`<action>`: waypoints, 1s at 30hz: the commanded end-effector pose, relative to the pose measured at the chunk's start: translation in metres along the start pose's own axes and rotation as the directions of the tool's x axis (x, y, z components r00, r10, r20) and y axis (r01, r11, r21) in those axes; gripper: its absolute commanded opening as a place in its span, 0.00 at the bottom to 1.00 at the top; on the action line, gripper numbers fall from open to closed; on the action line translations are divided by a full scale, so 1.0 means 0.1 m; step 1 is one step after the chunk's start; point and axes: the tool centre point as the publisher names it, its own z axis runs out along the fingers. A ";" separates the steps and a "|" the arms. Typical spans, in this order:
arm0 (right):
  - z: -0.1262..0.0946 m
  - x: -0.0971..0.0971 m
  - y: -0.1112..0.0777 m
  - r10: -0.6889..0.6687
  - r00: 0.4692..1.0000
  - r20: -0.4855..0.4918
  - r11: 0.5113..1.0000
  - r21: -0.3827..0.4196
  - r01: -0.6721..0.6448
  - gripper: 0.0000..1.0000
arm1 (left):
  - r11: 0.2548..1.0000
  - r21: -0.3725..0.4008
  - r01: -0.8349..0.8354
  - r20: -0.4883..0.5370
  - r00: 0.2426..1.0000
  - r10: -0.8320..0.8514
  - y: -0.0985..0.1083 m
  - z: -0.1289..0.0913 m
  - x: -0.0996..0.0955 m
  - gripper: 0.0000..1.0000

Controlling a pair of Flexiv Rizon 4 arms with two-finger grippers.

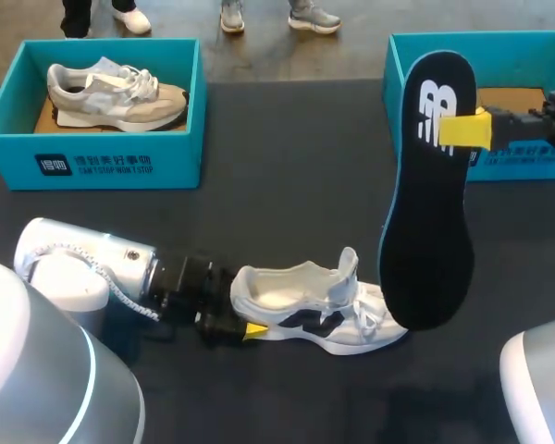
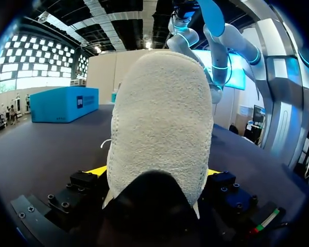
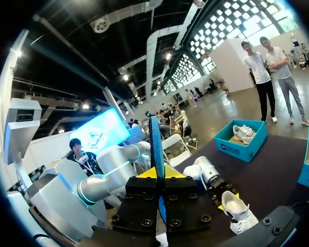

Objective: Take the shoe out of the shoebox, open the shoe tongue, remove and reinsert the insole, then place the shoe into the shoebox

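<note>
A white shoe [image 1: 314, 310] with a dark side logo lies on the black table, its tongue raised. My left gripper [image 1: 243, 314] is at its heel. In the left wrist view the fuzzy heel [image 2: 159, 118] fills the space between the widely spread yellow fingertips [image 2: 96, 171], so the gripper is open. My right gripper [image 1: 462, 131] is shut on a dark insole [image 1: 430, 213], which hangs upright above the shoe's toe. In the right wrist view the insole [image 3: 156, 144] shows edge-on between the fingers, with the shoe [image 3: 238, 208] below.
A teal shoebox [image 1: 111, 162] at the back left holds another grey-white shoe [image 1: 111, 92]. A second teal shoebox [image 1: 527, 166] at the back right sits behind the insole, with my right arm reaching over it. Bare table lies between the boxes.
</note>
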 end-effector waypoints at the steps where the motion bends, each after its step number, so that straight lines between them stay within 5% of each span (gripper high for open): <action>1: 0.06 0.04 -0.01 0.001 1.000 0.007 1.000 -0.006 -0.001 0.00 | 1.000 -0.001 -0.007 0.007 1.000 0.007 -0.05 -0.11 0.06 1.00; 9: 0.06 0.04 -0.01 0.001 1.000 0.007 1.000 -0.006 -0.001 0.00 | 0.998 -0.053 -0.045 -0.063 0.997 0.042 -0.11 -0.19 0.05 1.00; 21: 0.06 0.04 -0.01 0.001 1.000 0.007 1.000 -0.006 -0.001 0.00 | 0.991 -0.126 -0.038 -0.029 0.999 0.035 -0.13 -0.47 0.02 1.00; 30: 0.06 0.04 -0.01 0.001 1.000 0.007 1.000 -0.006 -0.001 0.00 | 0.966 -0.247 -0.072 -0.054 0.997 0.061 -0.21 -0.76 0.09 1.00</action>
